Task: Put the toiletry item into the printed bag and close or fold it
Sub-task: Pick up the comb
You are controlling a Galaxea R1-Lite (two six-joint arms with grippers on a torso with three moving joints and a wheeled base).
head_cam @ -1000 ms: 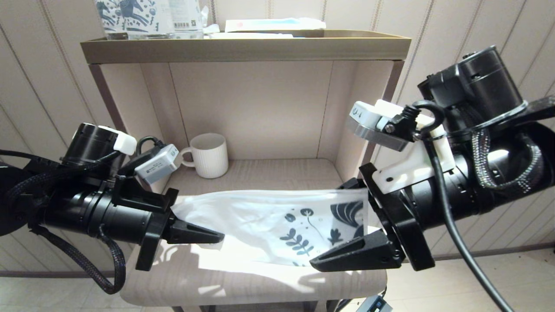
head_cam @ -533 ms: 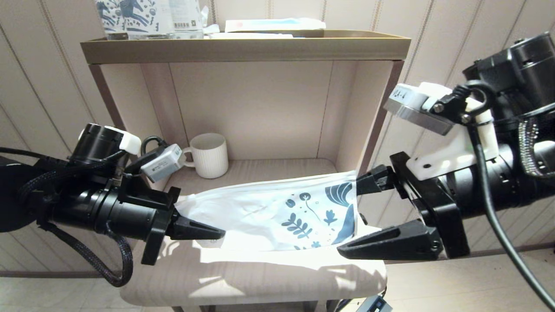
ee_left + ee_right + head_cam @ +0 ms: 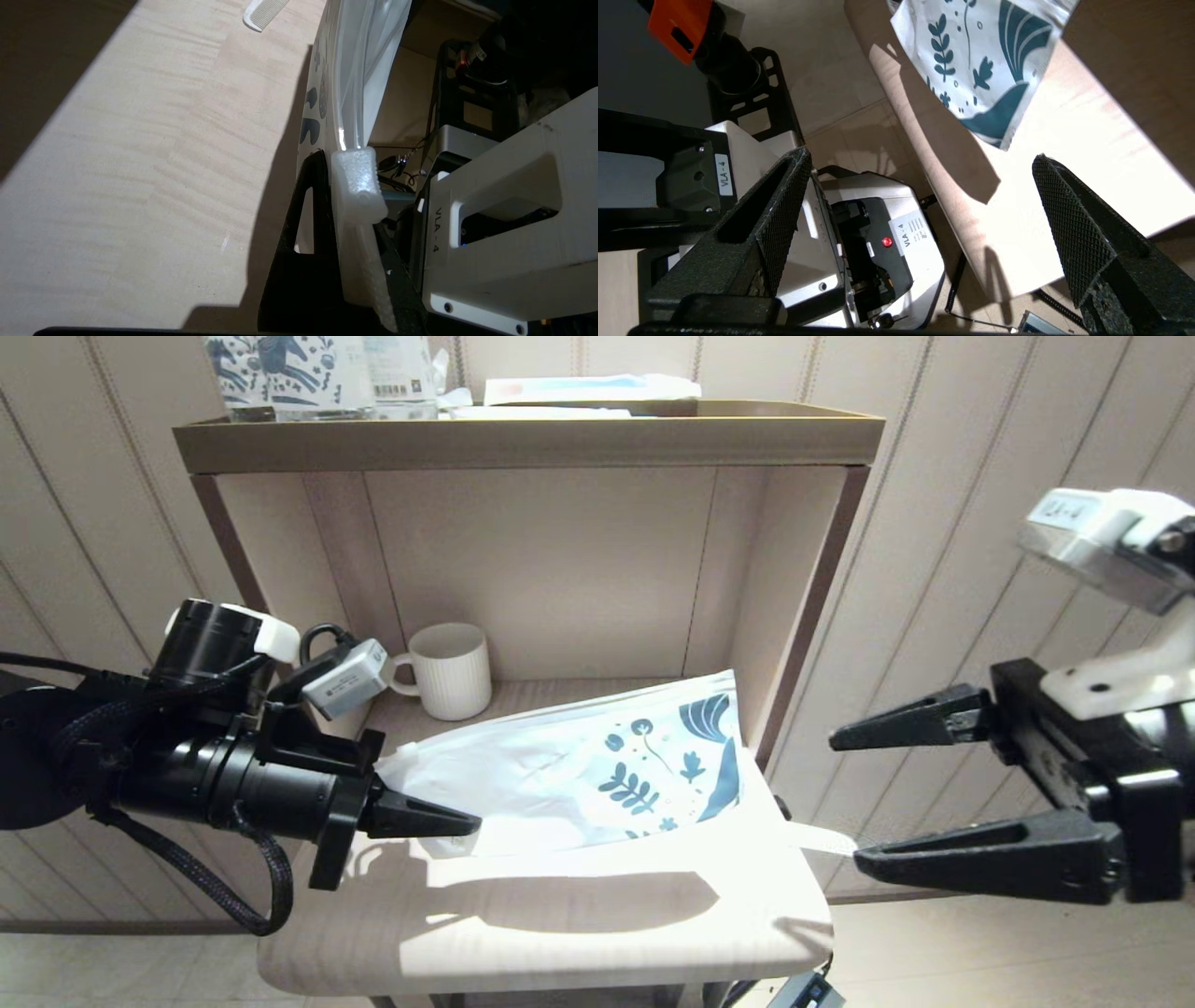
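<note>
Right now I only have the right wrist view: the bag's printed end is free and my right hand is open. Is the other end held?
Observer: Yes. The left hand is shut on the printed bag at its plain end, holding it above the table.
Operator: Item inside?
Observer: No. The toiletry item lies outside, at the table's right edge.
Operator: Anything behind the bag?
Observer: A white mug, back left.

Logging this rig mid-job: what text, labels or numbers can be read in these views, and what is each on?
"VLA - 4": white housing, left wrist view.
"VLA - 4": white sticker on black bracket, right wrist view.
"VLA - 4": white label on white-and-black unit below.
Labels on wrist cameras and shelf-top packs: too small.
</note>
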